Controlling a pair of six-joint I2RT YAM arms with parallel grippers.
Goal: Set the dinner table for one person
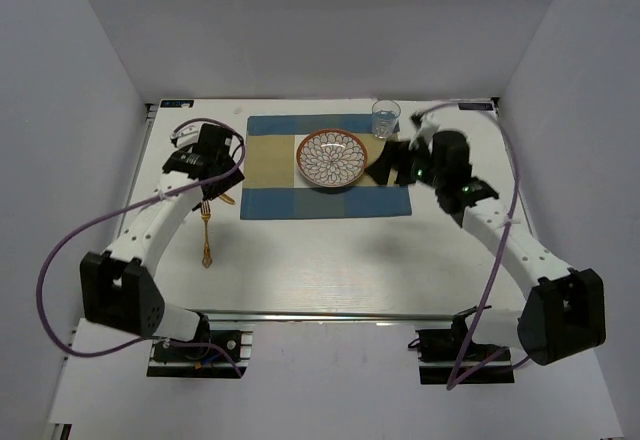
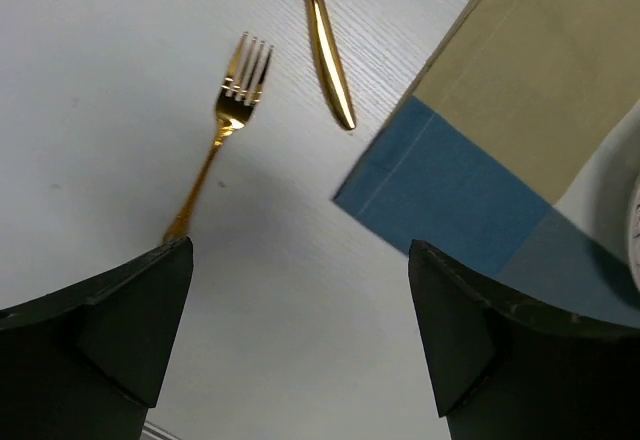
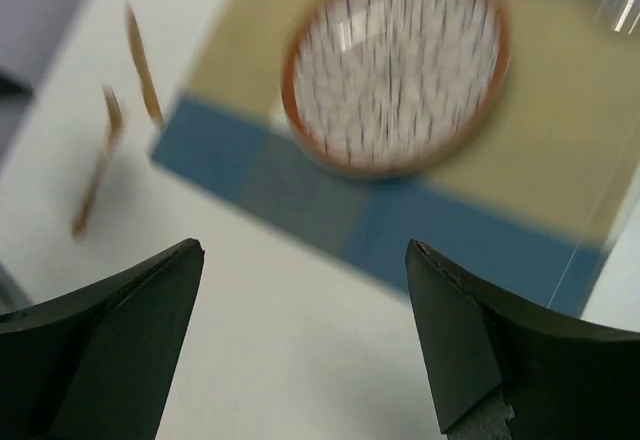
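- Wide-spread black jaws of the left gripper (image 2: 300,250) frame the left wrist view's bottom edge, nothing between them.
- Just beyond, a slim gold metal fork (image 2: 225,125) lies flat on the large white rectangular dinner table (image 2: 100,60), beside a gold metal knife (image 2: 322,45) near the corner of the blue-and-beige striped cloth placemat (image 2: 450,190).
- From above, the table fills the workspace; the placemat lies at its far middle.
- A round plate with orange-brown rim and patterned white centre (image 1: 332,158) sits mid-placemat; a clear drinking glass (image 1: 386,117) stands at its far right corner.
- The right gripper (image 3: 303,247) hovers just right of the plate, jaws wide apart and empty.
- Plate and glass look placed, so the cutlery seems the step in hand.
- Next, the left gripper likely must straddle the thin fork handle and close low against the table, as flat metal offers little to pinch.
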